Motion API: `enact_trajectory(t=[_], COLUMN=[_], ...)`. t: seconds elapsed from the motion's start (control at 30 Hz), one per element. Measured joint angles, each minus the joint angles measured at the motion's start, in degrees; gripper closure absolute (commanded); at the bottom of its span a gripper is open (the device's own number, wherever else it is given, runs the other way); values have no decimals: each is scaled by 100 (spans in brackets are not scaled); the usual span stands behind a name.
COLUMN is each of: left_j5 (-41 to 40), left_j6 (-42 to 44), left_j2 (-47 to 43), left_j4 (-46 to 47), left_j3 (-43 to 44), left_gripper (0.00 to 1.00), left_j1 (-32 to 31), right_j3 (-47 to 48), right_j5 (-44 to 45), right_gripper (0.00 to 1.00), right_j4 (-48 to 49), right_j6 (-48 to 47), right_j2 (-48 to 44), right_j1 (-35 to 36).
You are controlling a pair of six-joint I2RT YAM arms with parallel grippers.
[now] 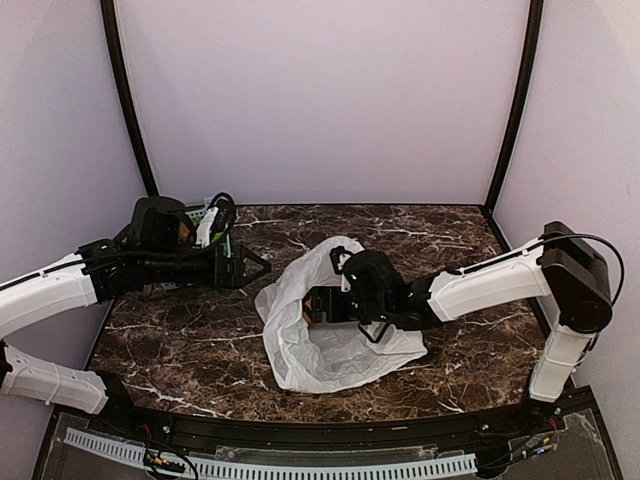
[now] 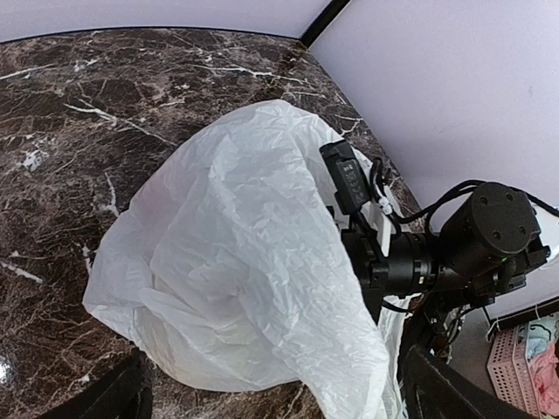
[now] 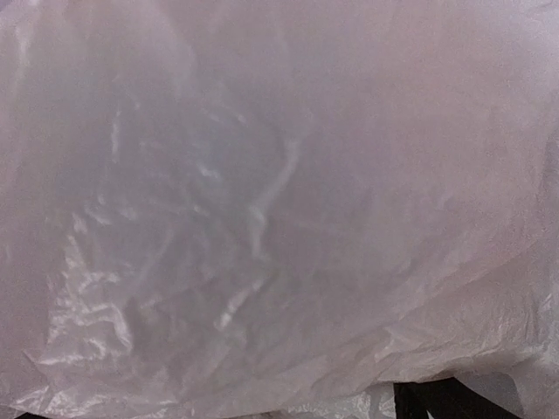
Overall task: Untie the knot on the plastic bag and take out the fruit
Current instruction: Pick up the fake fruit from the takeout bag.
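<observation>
Plastic bag (image 1: 300, 355) — marble table (image 1: 180, 340), lilac walls (image 1: 320, 100)

On my right wrist camera I see almost only the plastic bag (image 3: 262, 201): thin, white, crinkled film, very close, filling the frame. A dark patch (image 3: 445, 401) shows at the bottom right; I cannot tell what it is.

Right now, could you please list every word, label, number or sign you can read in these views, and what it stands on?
None: no view shows any text that can be read.
The bag is plain white with no print showing.
The right arm shows no legible marking.
The right wrist view shows only blank plastic.
</observation>
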Motion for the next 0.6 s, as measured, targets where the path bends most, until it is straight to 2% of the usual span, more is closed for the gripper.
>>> enact_trajectory(t=[0.1,0.3,0.6], left_j5=[-20,111,507], left_j6=[-66,-308,-601], left_j2=[33,516,1209], left_j4=[-11,116,946], left_j3=[-164,-769,-1266], left_gripper=[2,24,37], left_j1=[216,361,363], right_j3=[164,457,717], right_j5=[-72,-267,-713], right_gripper=[8,10,14], right_j4=[-2,-20,-109], right_j6=[-2,-4,-42], right_j2=[146,407,748], right_j1=[0,0,4])
